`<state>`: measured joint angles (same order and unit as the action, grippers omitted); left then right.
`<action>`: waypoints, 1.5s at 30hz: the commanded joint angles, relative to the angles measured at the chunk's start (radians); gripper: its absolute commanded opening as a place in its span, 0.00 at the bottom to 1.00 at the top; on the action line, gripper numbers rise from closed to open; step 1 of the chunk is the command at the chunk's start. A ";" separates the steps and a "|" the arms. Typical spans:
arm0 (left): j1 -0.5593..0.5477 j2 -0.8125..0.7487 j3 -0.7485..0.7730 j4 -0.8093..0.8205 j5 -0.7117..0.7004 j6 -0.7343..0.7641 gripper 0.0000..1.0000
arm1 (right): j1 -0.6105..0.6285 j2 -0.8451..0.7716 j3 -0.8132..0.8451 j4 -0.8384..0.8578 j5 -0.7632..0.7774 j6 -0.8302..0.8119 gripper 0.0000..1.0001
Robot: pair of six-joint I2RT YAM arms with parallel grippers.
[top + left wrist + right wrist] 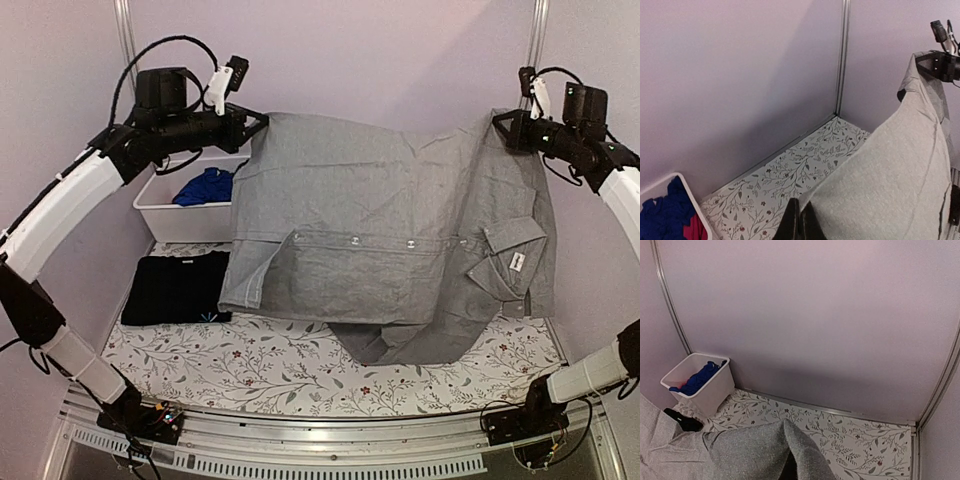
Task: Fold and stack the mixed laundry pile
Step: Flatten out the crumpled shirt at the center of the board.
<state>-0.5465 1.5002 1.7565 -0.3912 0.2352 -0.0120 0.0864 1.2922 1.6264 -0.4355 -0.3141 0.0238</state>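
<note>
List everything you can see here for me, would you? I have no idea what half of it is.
Grey collared shirt: one, grey, held spread out in the air above the table.
Black T-shirt: one, black, folded on the table's left side.
Bin: one, white, back left corner of the table.
Blue garment: one, bright blue, bunched inside the bin.
Table: one, white floral cover, below everything.
Left end effector: one, black, shut on the shirt's upper left edge.
Right end effector: one, black, shut on the shirt's upper right edge.
</note>
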 commanded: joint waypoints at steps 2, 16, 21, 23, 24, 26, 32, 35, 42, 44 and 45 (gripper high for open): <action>0.067 0.241 0.042 -0.068 -0.159 -0.096 0.00 | -0.010 0.149 -0.029 0.010 0.097 0.050 0.00; 0.164 0.461 0.589 0.578 0.013 -0.181 0.00 | -0.042 0.485 0.630 0.626 -0.033 0.101 0.00; 0.171 0.397 0.363 0.626 0.067 -0.120 0.00 | -0.043 0.380 0.427 0.720 -0.032 0.006 0.00; 0.170 0.400 0.280 0.588 0.109 -0.112 0.00 | -0.043 0.372 0.303 0.711 -0.091 -0.012 0.00; 0.170 0.398 0.223 0.581 0.129 -0.114 0.00 | -0.043 0.367 0.239 0.698 -0.108 -0.013 0.00; 0.169 0.376 0.089 0.589 0.137 -0.117 0.00 | -0.043 0.352 0.113 0.664 -0.154 -0.012 0.00; 0.166 0.320 -0.305 0.618 0.159 -0.112 0.00 | -0.043 0.245 -0.289 0.588 -0.226 -0.080 0.01; 0.165 0.320 -0.395 0.583 0.172 -0.088 0.00 | -0.043 0.225 -0.369 0.519 -0.253 -0.104 0.01; 0.165 0.295 -0.444 0.499 0.210 -0.057 0.00 | -0.044 0.282 -0.284 0.316 -0.259 -0.152 0.00; 0.165 0.277 -0.423 0.453 0.212 -0.047 0.00 | -0.045 0.292 -0.207 0.262 -0.251 -0.159 0.00; 0.166 0.261 -0.420 0.438 0.228 -0.042 0.00 | -0.046 0.295 -0.165 0.233 -0.246 -0.168 0.00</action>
<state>-0.3870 1.8439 1.3056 0.1062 0.4194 -0.0925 0.0456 1.5806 1.3052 -0.1055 -0.5591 -0.1036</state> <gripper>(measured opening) 0.005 0.004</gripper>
